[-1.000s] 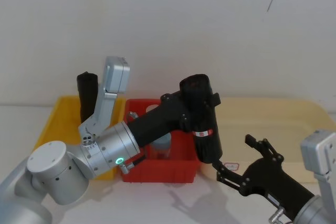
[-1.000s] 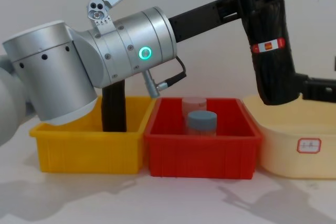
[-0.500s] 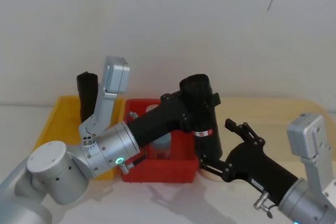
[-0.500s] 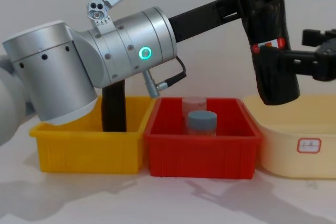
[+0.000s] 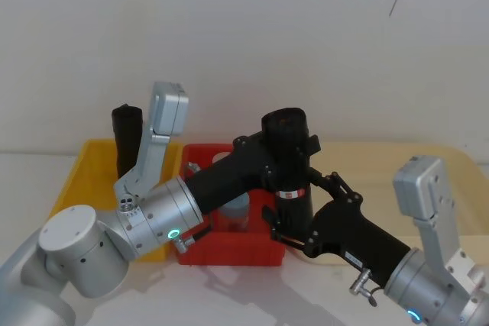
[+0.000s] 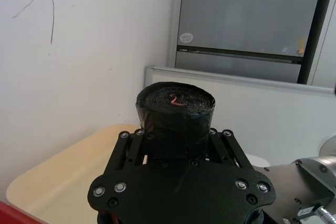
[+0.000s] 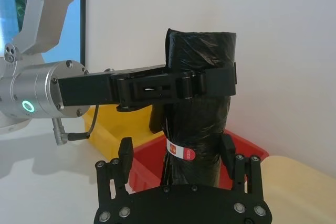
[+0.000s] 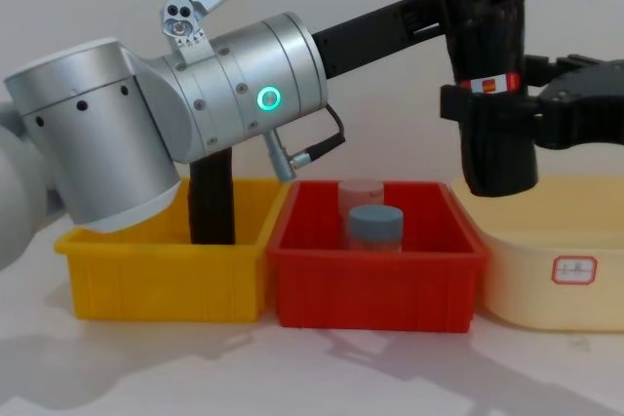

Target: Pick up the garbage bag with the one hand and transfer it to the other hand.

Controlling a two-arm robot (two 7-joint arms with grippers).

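The garbage bag (image 5: 286,133), a tall black roll with a red-and-white label band (image 8: 490,84), hangs upright in the air near the red bin's right edge. My left gripper (image 5: 293,152), on the silver arm with the green ring, is shut on its upper part (image 7: 202,85). My right gripper (image 5: 302,208) has come in from the right and straddles the bag below the label, open. In the right wrist view one finger (image 7: 126,157) stands clear of the bag and the other (image 7: 227,149) sits close against it. The left wrist view looks onto the roll's top end (image 6: 176,100).
Below stand a yellow bin (image 8: 156,280) with a plain black roll (image 8: 212,202) upright in it, a red bin (image 8: 375,284) holding a grey-lidded jar (image 8: 374,226), and a cream tray (image 8: 556,280) at the right. A white wall is behind.
My right gripper has moved left and up from beside the cream tray until its open fingers bracket the bag's lower part. The left arm has stayed put, and the bag's lower end has swung a little left.
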